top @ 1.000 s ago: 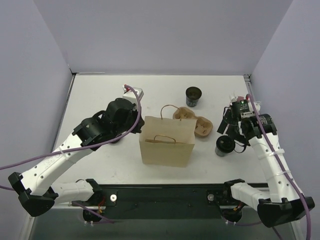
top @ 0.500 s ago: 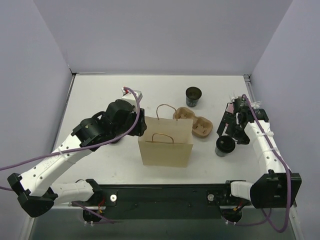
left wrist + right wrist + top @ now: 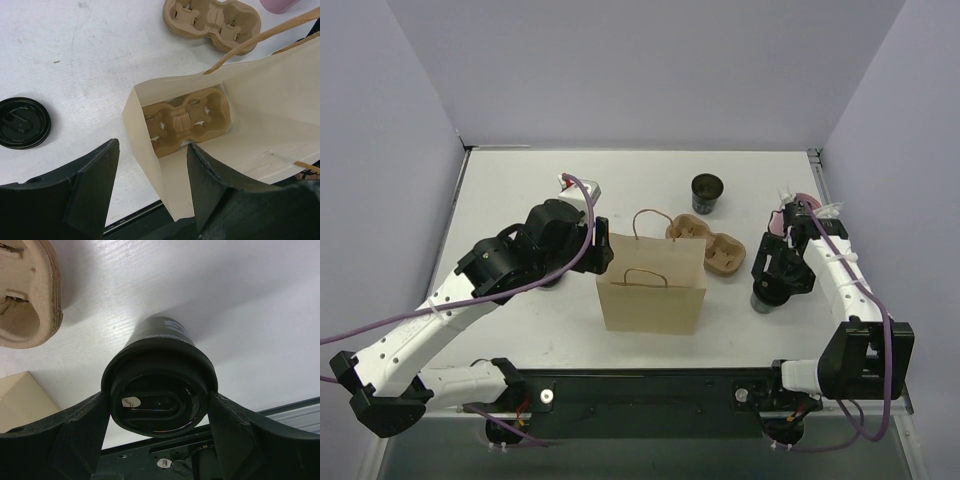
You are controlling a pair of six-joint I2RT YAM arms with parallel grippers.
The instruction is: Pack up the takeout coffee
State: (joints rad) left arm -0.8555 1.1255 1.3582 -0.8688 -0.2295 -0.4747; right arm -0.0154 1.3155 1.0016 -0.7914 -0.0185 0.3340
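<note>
Lidded coffee cup (image 3: 159,375) stands on the table (image 3: 520,190), right of the paper bag (image 3: 653,295). Right gripper (image 3: 159,399) straddles its lid, squeezing or not, can't tell. Left gripper (image 3: 152,150) hangs spread over the bag's mouth.

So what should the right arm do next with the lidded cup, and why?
Probably close the right gripper on the cup: its open fingers stand on both sides of it, and a carrier sits ready in the bag.
</note>
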